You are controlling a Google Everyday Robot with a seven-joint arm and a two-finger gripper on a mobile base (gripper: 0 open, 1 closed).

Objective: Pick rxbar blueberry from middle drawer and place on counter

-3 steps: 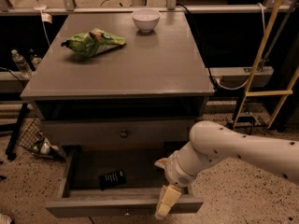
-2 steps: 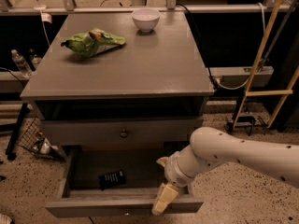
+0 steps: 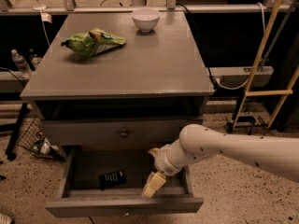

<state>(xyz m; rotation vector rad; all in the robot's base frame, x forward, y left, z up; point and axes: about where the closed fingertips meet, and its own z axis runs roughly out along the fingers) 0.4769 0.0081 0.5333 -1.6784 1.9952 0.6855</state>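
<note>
The white arm (image 3: 243,148), dotted with small dark specks, stretched from the right edge of the view leftward and a little downward. Its thick forearm ended in a rounded bulge, and below that it narrowed into a ringed wrist (image 3: 169,160) that bent down and to the left. From the wrist the pale cream gripper (image 3: 153,184) hung at a tilt, pointing down and left. It was inside the open drawer (image 3: 121,205), in its front right part, with its tip just behind the front panel. Whether the tip touched the drawer floor could not be told.
</note>
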